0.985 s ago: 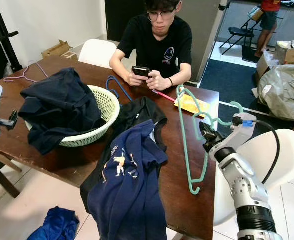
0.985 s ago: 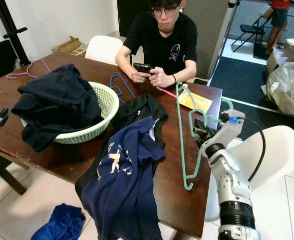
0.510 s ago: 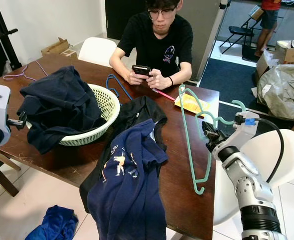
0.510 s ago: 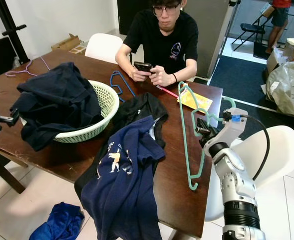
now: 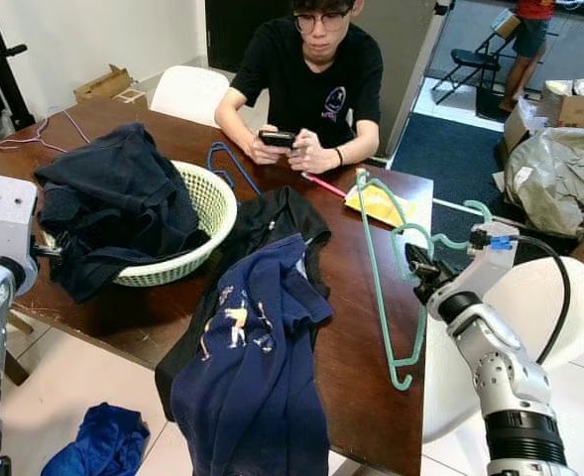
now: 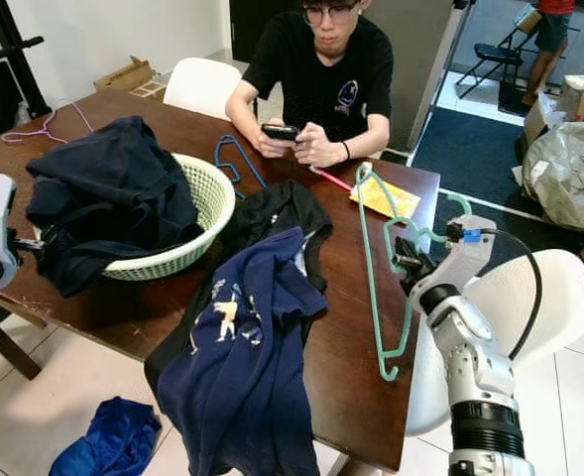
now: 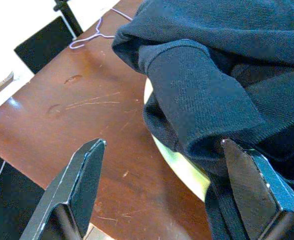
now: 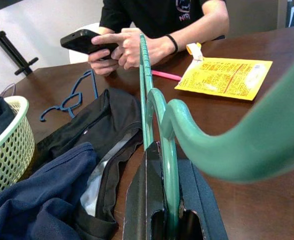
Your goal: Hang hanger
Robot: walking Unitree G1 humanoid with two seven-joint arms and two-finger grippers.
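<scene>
A teal hanger (image 5: 374, 260) stands upright over the right end of the brown table (image 5: 366, 397). My right gripper (image 5: 417, 270) is shut on its neck, and the wire runs between the fingers (image 8: 143, 200). A navy shirt (image 5: 252, 347) hangs over the table's front edge, lying on a black garment (image 5: 272, 223). My left gripper (image 7: 162, 145) is open at the left side of the green basket (image 5: 212, 213), its fingers on either side of a fold of the dark sweater (image 7: 206, 100) piled in the basket.
A person sits at the far side holding a phone (image 5: 275, 139). A blue hanger (image 5: 227, 164), a purple hanger (image 5: 34, 134) and a yellow leaflet (image 5: 379, 206) lie on the table. A white chair (image 5: 559, 317) stands behind my right arm. Blue cloth (image 5: 93, 446) lies on the floor.
My left arm has come down and in from the left edge toward the basket. The right gripper still holds the hanger, barely shifted. The camera has moved slightly.
</scene>
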